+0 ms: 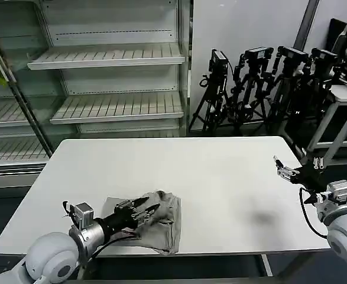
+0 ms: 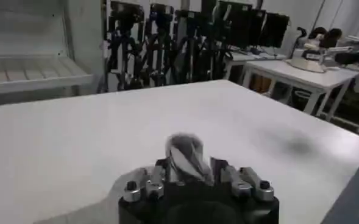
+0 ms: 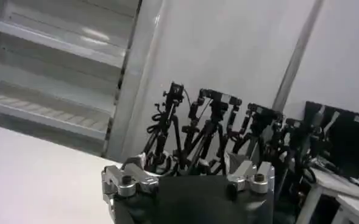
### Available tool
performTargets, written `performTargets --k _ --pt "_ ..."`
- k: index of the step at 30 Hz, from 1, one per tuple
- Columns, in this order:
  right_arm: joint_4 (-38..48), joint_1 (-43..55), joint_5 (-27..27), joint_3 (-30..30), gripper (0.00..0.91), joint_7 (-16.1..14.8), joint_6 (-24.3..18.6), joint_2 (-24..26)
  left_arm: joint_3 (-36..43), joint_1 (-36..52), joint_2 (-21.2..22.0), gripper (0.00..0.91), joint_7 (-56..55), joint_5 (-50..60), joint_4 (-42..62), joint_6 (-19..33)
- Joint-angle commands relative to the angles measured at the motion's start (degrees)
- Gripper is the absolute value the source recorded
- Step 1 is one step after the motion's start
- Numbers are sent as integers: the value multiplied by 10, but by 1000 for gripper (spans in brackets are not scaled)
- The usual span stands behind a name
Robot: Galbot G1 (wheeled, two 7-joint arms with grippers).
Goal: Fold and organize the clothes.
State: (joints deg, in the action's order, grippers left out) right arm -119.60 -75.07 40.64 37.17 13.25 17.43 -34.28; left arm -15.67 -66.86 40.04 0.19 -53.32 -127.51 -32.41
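Grey shirt (image 1: pixel 161 222): one, crumpled, near the front left edge of the white desk (image 1: pixel 208 177). Left gripper (image 1: pixel 151 209): on the shirt, clenched on a fold of it. Right gripper (image 1: pixel 278 165): at the desk's right edge, well apart from the shirt, released, holding nothing.

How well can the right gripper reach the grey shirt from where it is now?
Probably not easily. The right gripper sits at the table's right edge, while the grey shirt lies near the front left, under the left gripper. Bare tabletop lies between, but the stretch looks long.
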Motion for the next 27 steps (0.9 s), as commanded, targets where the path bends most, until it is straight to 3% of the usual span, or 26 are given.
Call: performTargets --k 1,9,14,19,27 --pt "-3 3 0 0 907 -1 -1 1 -114 -71 -30 907 1 2 -68 2" --pt "0 21 3 -11 907 -9 -10 2 -201 -153 -69 907 -28 60 32 -6" --pt "-3 22 4 -12 907 -14 -18 -9 -186 -177 -42 907 -47 84 116 -7" --pt "-7 16 4 -10 907 -16 -22 -17 -177 -181 -17 907 -68 63 133 -8" --pt "-19 13 5 -2 907 -15 -21 -9 -173 -177 -14 907 -66 48 123 -8"
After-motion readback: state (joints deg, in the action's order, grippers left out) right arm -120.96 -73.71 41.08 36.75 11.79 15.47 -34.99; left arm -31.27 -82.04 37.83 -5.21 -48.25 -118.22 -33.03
